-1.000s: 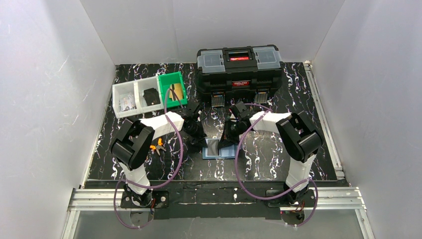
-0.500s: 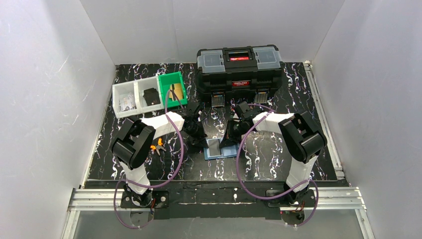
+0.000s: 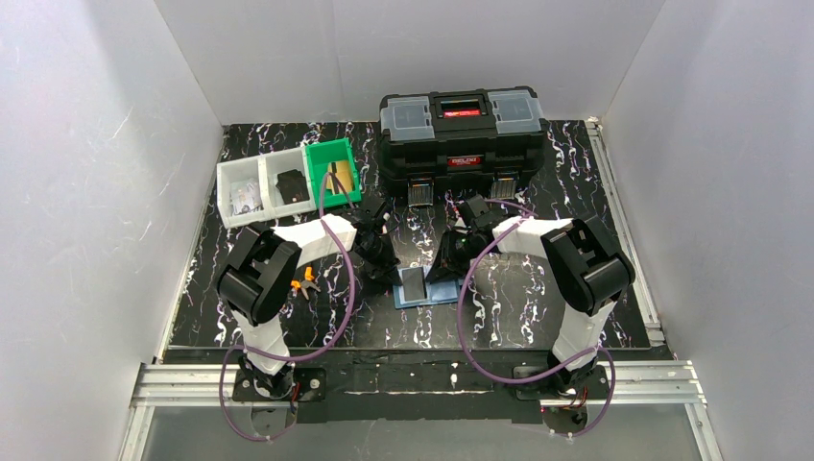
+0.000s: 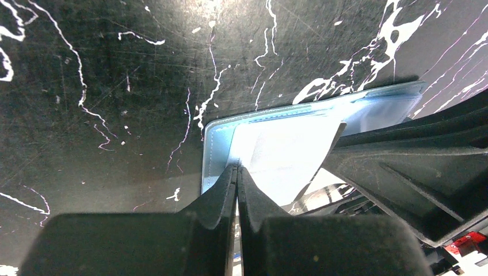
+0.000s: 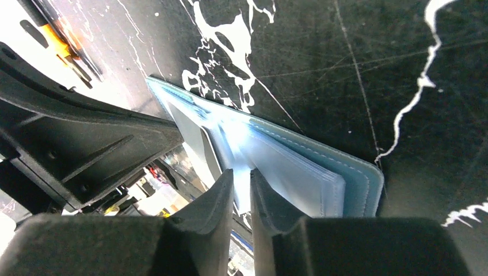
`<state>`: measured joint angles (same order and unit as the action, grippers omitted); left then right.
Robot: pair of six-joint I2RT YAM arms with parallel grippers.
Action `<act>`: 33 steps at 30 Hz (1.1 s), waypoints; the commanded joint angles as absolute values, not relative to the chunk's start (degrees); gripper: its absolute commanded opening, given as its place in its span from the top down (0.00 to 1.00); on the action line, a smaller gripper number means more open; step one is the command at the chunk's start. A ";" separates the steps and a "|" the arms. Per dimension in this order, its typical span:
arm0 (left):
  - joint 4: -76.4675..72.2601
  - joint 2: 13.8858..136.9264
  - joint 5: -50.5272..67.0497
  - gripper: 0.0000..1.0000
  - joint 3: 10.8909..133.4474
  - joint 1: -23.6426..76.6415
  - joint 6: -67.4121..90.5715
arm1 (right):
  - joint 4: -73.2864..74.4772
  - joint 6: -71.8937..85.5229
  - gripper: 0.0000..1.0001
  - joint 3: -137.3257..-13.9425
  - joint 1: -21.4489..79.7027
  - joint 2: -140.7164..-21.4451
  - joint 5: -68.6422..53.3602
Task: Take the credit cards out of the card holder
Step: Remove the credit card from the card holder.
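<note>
A: "Starting at the left: what is the left tool (image 4: 236,172) doing?"
B: "Its jaws are pressed together, tips on a pale inner leaf of the card holder (image 3: 440,293). Whether it pinches that leaf, I cannot tell."
A: "And the holder?"
B: "Lying open on the bench (image 3: 576,192), mid-width, toward the near edge, a dark card (image 3: 413,282) on its left half."
A: "The right tool (image 5: 241,178)?"
B: "A narrow gap between its fingers, tips at the stacked leaves. Whether it holds one, I cannot tell."

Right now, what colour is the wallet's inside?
Light blue. The card holder shows clearest from the right wrist view.
</note>
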<state>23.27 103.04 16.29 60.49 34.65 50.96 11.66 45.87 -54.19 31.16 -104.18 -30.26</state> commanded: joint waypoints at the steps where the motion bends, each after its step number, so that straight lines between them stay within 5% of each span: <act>1: 29.74 109.14 7.61 1.00 56.33 35.33 48.25 | 10.54 44.43 0.73 -52.14 30.84 -104.75 -29.95; 17: 29.18 110.04 8.40 1.00 56.57 35.35 48.39 | 3.87 50.16 0.80 -47.14 29.63 -104.18 -31.72; 33: 29.18 110.37 8.48 1.00 56.74 35.42 48.45 | -23.82 63.54 0.71 -35.49 27.86 -105.11 -40.23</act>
